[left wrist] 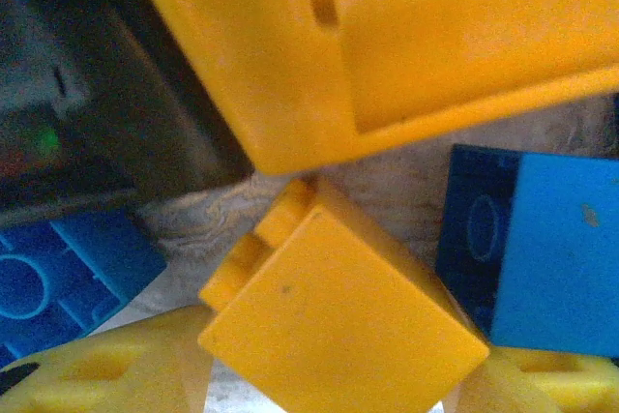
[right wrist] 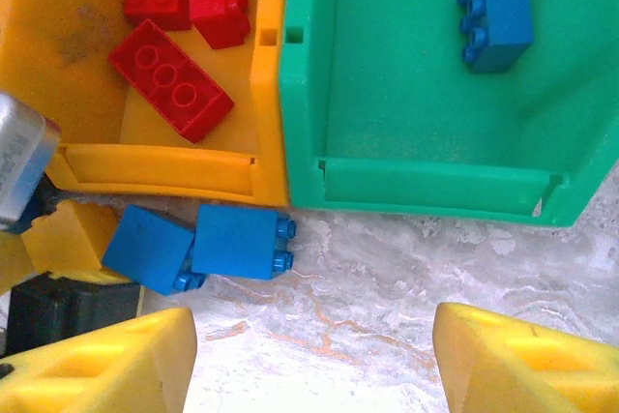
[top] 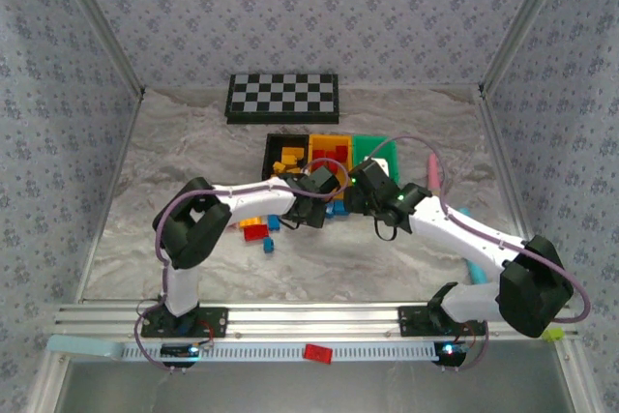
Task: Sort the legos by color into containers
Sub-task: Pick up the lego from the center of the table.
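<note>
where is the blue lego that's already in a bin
In the right wrist view, the small blue studded plastic brick lies inside the green plastic bin, toward its upper right.

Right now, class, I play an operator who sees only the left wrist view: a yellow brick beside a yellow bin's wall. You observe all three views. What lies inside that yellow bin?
Observer: Red bricks lie in the yellow bin.
Operator: And the bin next to it?
Observer: The green bin holds a single blue brick.
Operator: Where are other yellow ones?
Observer: Several yellow bricks lie in the black bin, in the top view.
</note>
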You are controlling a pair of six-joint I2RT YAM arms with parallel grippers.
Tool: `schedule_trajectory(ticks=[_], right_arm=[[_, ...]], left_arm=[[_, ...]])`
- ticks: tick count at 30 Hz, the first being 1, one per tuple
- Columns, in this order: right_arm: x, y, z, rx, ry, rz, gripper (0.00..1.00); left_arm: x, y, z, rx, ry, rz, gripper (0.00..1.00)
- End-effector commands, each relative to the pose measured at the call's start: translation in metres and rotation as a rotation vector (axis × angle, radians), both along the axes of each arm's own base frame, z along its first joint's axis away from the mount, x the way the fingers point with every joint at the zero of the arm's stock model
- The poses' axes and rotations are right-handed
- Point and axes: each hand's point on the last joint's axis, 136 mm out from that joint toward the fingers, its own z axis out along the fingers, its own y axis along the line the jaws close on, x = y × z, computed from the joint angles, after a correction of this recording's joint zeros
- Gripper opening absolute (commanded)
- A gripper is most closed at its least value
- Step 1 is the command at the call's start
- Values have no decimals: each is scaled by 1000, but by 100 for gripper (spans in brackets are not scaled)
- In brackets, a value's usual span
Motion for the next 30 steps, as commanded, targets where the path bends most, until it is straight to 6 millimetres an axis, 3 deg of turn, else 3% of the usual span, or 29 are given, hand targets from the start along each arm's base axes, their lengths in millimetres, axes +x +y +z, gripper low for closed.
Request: schedule_trajectory(ticks=[1,8,21,30], right_arm=[[-6,0,-7,-11,8,-25,68],[-17,5,-14,-6,15,-5,67],[-24,-17,-21,-5,22,-30,68],[-21,-17,-19,2,18,-36,68]], left_arm=[[10,-11,3,-49,-12,-15,62],[20,-18,3,-31,-6,-11,64],[18,-23,6,-48,-9,-5,43],[6,-15,41,-57,-74,-24,39]])
